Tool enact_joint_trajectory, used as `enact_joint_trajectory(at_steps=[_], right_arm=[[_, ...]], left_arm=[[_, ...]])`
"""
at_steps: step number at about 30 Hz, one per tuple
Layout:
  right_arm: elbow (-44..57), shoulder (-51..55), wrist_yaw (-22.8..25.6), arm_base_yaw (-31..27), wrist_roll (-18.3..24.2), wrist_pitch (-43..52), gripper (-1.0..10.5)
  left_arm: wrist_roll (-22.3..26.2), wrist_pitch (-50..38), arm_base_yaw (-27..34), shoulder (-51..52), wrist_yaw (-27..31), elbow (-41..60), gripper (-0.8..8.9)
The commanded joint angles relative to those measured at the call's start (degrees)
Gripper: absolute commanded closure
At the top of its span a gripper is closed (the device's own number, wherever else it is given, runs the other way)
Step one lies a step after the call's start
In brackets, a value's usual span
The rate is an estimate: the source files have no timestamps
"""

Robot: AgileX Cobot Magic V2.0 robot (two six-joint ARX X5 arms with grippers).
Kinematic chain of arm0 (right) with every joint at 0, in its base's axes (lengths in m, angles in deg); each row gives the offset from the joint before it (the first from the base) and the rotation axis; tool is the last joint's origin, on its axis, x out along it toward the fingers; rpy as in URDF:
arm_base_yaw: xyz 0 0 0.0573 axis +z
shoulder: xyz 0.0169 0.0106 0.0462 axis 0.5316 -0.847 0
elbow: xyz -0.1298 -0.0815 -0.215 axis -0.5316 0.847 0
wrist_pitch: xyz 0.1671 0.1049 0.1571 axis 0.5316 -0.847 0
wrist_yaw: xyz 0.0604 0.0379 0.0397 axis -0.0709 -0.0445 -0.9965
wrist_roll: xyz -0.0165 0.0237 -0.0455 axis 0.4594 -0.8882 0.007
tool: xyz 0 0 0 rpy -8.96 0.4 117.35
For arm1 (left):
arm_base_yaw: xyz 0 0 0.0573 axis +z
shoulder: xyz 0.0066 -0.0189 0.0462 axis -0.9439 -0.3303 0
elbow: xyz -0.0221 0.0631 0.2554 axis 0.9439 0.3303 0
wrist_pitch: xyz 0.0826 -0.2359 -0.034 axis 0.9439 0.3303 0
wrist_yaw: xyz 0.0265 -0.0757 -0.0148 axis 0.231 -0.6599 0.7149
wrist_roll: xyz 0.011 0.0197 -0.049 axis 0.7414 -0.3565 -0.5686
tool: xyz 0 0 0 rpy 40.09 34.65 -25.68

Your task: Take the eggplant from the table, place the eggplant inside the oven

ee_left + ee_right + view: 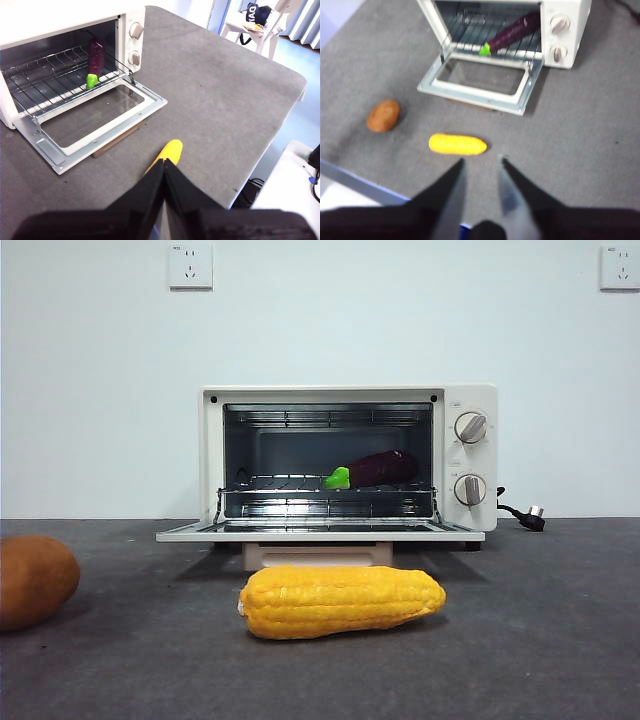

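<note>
The counter (560, 640) lies wide and bare around the oven (348, 460), whose door hangs flat open; inside, on the rack, the eggplant (372, 471) lies slantwise, green cap toward the opening; corn (342, 601) lies before the door; left gripper (164, 167) pressed together, right gripper (481, 167) nearly shut, both empty.

One eggplant (380, 469), one oven (345, 462), one corn cob (342, 601), one brown lump (35, 580), perhaps a potato
</note>
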Motion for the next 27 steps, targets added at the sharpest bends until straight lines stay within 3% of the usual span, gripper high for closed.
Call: enact_joint_trajectory(at_steps=[1,6,10,20,27], right_arm=[[-0.1,0.2,-1.6,0.1,1.4,-1.1,9.6],[-0.1,0.3,-5.5,0.1,1.7,-1.5,9.6],[-0.1,1.0,-9.3,0.1,1.5,-1.6,9.6],[-0.1,6.9,-9.7,0.0,-1.9,-1.6,9.6],[-0.1,12.5,-9.7,0.0,-4.7,-1.6,9.6]], left_arm=[[0.6,-1.5,-0.2,-1.2,-0.1,0.5,8.19],[0.6,-4.7,-0.2,-5.0,0.3,0.5,8.19],[0.6,-8.3,0.0,-9.3,4.0,0.5,8.19],[-1.5,-19.2,6.1,-24.0,4.0,0.5,8.19],[-4.8,-24.3,15.4,-34.8,-3.1,0.5,8.20]])
